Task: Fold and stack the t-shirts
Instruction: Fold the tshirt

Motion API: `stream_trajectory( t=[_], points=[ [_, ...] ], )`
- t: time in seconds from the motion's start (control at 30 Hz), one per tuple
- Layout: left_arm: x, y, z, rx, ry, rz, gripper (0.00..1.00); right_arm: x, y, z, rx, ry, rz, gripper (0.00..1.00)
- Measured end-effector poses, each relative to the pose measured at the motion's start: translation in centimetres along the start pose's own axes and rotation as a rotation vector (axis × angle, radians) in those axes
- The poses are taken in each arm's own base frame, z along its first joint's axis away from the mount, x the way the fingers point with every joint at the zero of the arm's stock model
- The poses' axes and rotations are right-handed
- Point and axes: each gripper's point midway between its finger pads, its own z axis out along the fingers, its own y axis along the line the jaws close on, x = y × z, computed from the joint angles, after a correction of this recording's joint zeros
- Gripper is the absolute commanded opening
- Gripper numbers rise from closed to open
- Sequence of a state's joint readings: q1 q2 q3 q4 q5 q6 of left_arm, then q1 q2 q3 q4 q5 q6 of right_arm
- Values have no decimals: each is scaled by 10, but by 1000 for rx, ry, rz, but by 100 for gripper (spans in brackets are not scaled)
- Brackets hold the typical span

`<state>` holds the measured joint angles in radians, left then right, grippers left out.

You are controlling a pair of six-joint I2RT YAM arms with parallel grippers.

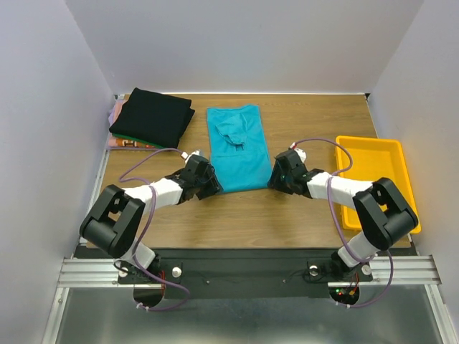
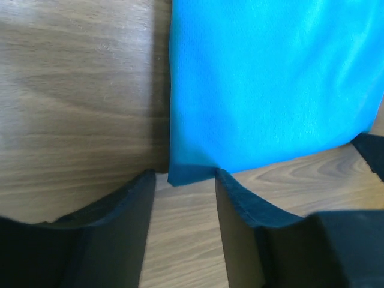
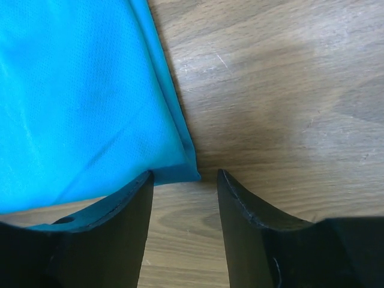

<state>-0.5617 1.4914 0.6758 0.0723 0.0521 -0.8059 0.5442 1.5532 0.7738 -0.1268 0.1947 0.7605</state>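
The turquoise t-shirt [image 1: 237,147] lies flat in the middle of the table, folded into a long strip with the sleeves tucked in. My left gripper [image 1: 212,188] is open at its near left corner [image 2: 191,173], which lies just between the fingertips. My right gripper [image 1: 273,180] is open at the near right corner [image 3: 177,171], the corner just ahead of the gap. Neither holds cloth. The folded stack, black on top [image 1: 152,117] with green and pink-orange edges, sits at the far left.
A yellow plastic tray [image 1: 375,175] stands at the right edge of the table. White walls close in the back and both sides. Bare wood shows in front of the shirt [image 1: 244,215].
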Motion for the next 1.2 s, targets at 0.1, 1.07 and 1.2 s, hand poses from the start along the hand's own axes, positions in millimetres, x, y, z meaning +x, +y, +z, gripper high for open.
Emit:
stream_trajectory(
  t=[0.1,1.07,1.2],
  points=[
    [-2,-2,7,-1,-3,-2,33,-1,3,3,-8,-3,3,44],
    [133,-39,-113,260,211,74,0,78,-34,-149,-350,119,80,0],
    [128,-45,-121,274,198,73,0,58,-21,-160,-331,109,63,0]
  ],
)
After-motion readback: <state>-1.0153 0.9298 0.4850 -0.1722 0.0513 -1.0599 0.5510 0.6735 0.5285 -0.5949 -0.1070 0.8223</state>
